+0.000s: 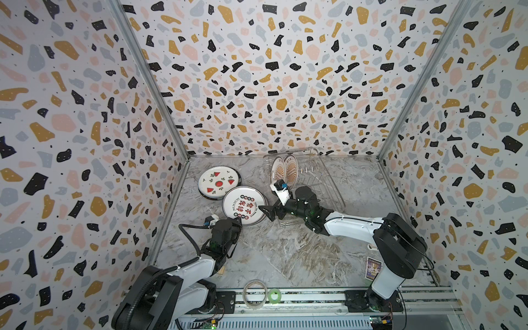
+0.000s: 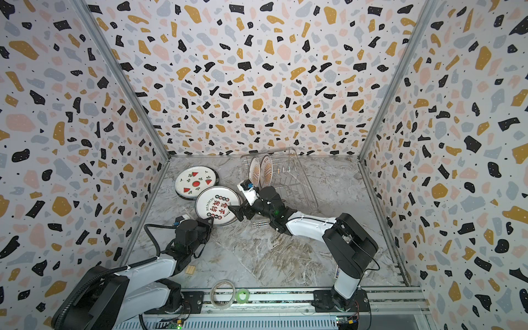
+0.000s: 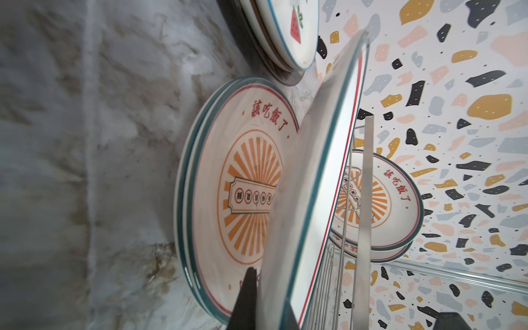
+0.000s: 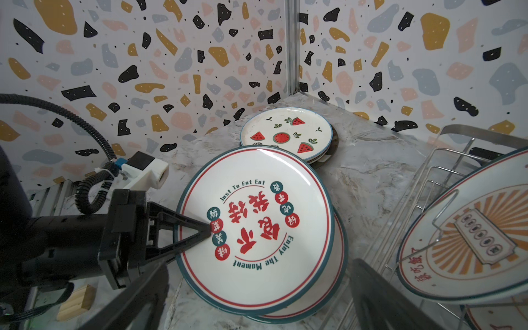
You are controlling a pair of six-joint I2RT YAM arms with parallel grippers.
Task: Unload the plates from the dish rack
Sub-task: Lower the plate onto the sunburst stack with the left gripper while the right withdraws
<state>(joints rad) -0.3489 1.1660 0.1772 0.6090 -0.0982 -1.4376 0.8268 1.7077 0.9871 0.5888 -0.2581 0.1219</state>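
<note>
Above marbled tabletop point(image 1: 285, 251) within terrazzo-print walls point(image 1: 271, 71), left hand point(image 1: 238, 219) tight on red-lettered plate point(image 1: 244, 204), right hand point(image 1: 267, 212) agape.

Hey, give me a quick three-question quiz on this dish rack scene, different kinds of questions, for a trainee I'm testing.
1. True or false: the left claw is shut on the rim of the red-character plate.
2. How many sunburst plates stand upright in the dish rack?
3. Pick one. The right claw is: A) shut on a plate, B) open and holding nothing, C) out of view.

Key: 1 true; 2 two; 3 B.
</note>
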